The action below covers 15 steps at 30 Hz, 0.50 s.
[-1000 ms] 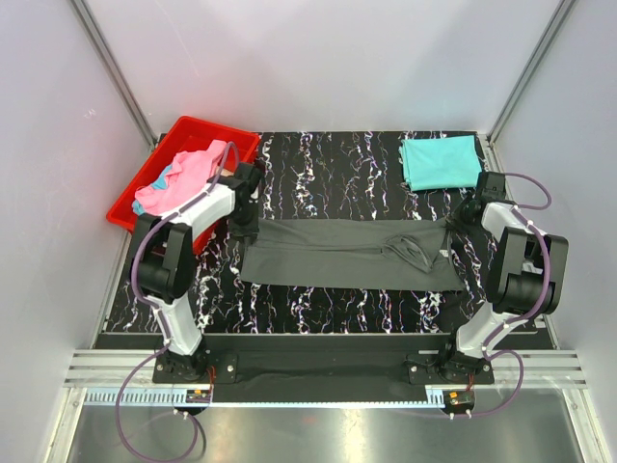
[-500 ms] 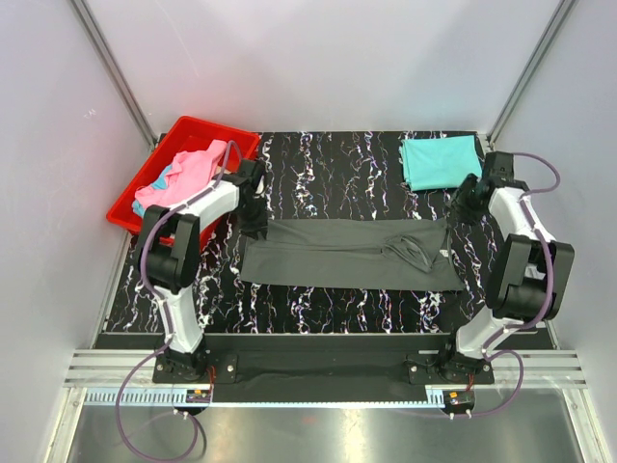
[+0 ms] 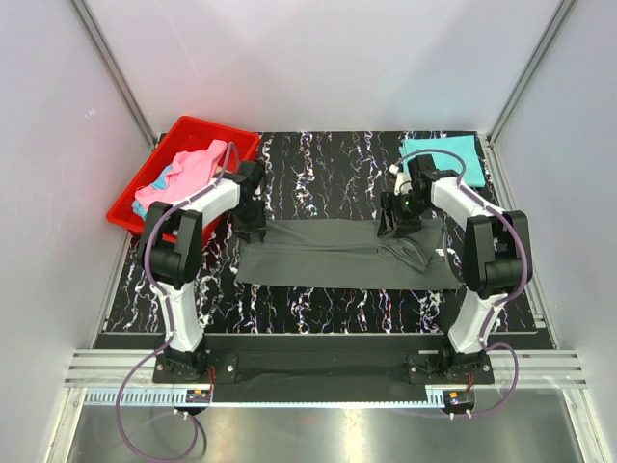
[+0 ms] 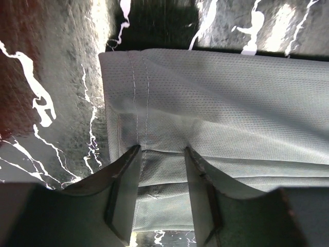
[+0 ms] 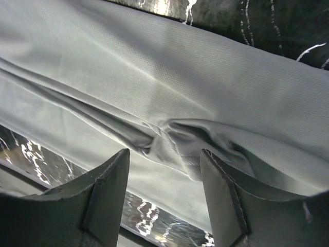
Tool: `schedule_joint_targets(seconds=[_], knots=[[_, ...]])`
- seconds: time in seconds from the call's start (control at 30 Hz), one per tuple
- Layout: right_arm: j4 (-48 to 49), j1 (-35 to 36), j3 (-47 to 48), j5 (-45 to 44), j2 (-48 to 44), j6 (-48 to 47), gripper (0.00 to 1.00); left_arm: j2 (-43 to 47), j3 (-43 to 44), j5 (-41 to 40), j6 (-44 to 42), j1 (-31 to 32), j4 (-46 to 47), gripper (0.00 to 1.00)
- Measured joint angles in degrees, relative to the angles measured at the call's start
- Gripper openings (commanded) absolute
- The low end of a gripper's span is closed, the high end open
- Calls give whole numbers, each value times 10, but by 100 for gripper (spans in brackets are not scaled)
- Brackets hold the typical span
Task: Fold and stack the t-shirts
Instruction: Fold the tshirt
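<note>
**Right gripper** [image 5: 164, 198]: fingers [image 5: 105, 203] spread wide with nothing between them. They hang over a rumpled crease in the grey shirt [image 3: 318, 253] and touch no cloth that can be seen. A second ago this gripper was closed at the shirt's right end. It has since let go and swung left, and now stands over the shirt's far edge, right of centre.

**Left gripper** [image 4: 160, 193]: fingers [image 4: 123, 188] part-spread, straddling the stitched hem at the shirt's left end. No cloth is pinched. The gap is somewhat wider than it was a second ago, and the arm has hardly shifted.

**Grey shirt:** lies flat on the table [image 3: 318, 164] as a long band running left to right across the middle. Its outline is unchanged over the last second. A bunched patch sits on its right half, just near of the right gripper.

**Other shirts:** the teal shirt [image 3: 465, 154] lies folded at the far right corner, partly behind the right arm. A pink shirt [image 3: 188, 174] and a scrap of light blue lie in the bin [image 3: 222, 129] at the far left.

**Assessment:** both holds are released, so the lengthwise fold looks finished. The right arm's move inward suggests either tidying the bunched patch or taking a new hold for the crosswise fold. The grey shirt is not yet stacked on the teal one, and the bin shirts are still to do.
</note>
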<state>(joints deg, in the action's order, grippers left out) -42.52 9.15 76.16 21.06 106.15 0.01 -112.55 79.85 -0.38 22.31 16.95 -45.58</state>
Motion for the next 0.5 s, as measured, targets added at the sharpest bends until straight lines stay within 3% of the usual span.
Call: schedule_joint_targets(seconds=[0.5], knots=[[-26,4,-5,-38,-2,-67,61,49,19,6,-7,-1,2,48]])
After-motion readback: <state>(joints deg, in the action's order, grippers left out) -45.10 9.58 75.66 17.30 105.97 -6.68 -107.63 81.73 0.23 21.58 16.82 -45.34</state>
